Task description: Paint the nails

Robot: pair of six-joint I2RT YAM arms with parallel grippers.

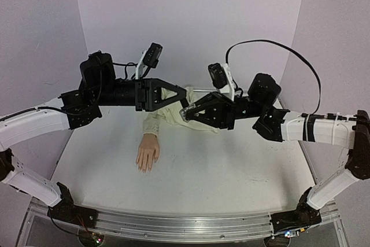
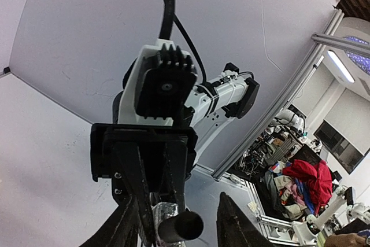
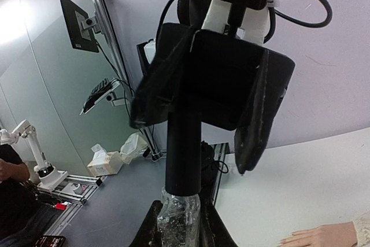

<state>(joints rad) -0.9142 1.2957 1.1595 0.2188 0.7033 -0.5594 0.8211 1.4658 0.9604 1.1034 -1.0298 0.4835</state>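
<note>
The pale mannequin hand (image 1: 148, 154) lies palm down on the white table, its cream sleeve (image 1: 163, 114) running back under both grippers. Its nails (image 1: 144, 168) are too small to make out. My right gripper (image 3: 179, 224) is shut on a small glittery polish bottle (image 3: 179, 215) with a tall black cap (image 3: 184, 148). The left gripper (image 2: 179, 224) stands open around that cap (image 2: 182, 227), which rests near one finger with a gap to the other. Both grippers (image 1: 184, 103) meet in the air above the sleeve. Part of the hand (image 3: 324, 236) shows at the right wrist view's lower right.
White enclosure walls stand behind and to both sides of the table (image 1: 231, 166). An aluminium rail (image 1: 185, 224) runs along the near edge between the arm bases. Lab clutter lies outside the enclosure.
</note>
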